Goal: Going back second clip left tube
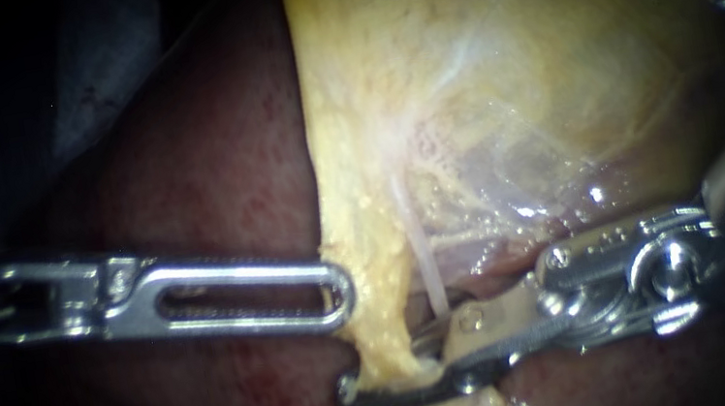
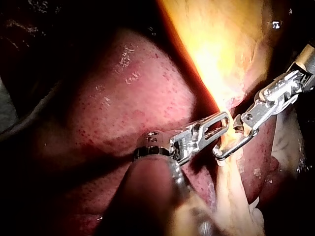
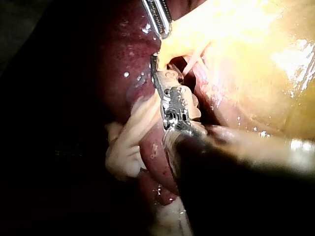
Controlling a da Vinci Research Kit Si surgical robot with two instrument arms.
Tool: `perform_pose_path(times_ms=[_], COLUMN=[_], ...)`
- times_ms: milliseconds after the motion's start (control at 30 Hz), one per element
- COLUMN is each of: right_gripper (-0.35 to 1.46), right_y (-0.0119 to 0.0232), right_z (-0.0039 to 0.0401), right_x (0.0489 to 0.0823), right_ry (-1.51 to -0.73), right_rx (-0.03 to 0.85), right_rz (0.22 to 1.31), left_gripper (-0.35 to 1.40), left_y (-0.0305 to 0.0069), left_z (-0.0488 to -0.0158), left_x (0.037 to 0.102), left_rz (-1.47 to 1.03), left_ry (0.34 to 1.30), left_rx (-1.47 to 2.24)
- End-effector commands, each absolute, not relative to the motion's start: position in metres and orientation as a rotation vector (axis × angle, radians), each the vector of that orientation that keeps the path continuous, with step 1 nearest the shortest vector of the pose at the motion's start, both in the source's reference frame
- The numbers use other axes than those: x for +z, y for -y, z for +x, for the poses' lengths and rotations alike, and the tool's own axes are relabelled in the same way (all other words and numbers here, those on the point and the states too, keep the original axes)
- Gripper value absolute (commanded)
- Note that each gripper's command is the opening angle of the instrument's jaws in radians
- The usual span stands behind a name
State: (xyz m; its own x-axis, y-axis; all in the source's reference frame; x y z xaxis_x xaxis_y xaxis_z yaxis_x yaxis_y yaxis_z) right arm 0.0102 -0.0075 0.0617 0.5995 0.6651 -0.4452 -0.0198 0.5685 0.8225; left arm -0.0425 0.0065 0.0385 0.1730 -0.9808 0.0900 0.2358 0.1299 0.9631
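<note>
hidden: on the left instrument (image 1: 338, 291) only one slotted jaw shows, and its mate sits behind it.
hard to read: where metal crosses fat, glare blurs the detail.
left instrument: jaws pressed together, nipping the edge of the left tube (image 1: 369, 300).
right instrument (image 1: 405, 368): jaws spread, and the left tube drops between them, lying across the long lower jaw.
left tube: a yellow fatty band hanging from the gallbladder (image 1: 506, 61) over the liver (image 1: 208, 160), between both tips.
thin pale tube (image 1: 428, 271): just beside it, running down to the right instrument's upper jaw.
</note>
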Motion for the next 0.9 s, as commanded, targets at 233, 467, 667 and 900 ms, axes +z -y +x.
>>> perform_pose_path(times_ms=[233, 467, 667, 900], right_gripper=[-0.28, 0.23, 0.52, 0.55], right_y=[0.0076, 0.0075, 0.0074, 0.0075], right_z=[0.0103, 0.0105, 0.0112, 0.0122], right_x=[0.0617, 0.0617, 0.0618, 0.0618], right_ry=[-0.843, -0.853, -0.881, -0.94], right_rx=[0.464, 0.485, 0.469, 0.457], right_rz=[0.884, 0.852, 0.822, 0.816], left_gripper=[-0.35, -0.35, -0.35, -0.35], left_y=[-0.0065, -0.0065, -0.0065, -0.0065], left_z=[-0.0426, -0.0426, -0.0426, -0.0426], left_x=[0.0386, 0.0386, 0.0387, 0.0387], left_rz=[1.021, 1.021, 1.021, 1.021], left_ry=[0.962, 0.962, 0.962, 0.962], left_rx=[-1.117, -1.117, -1.117, -1.117])
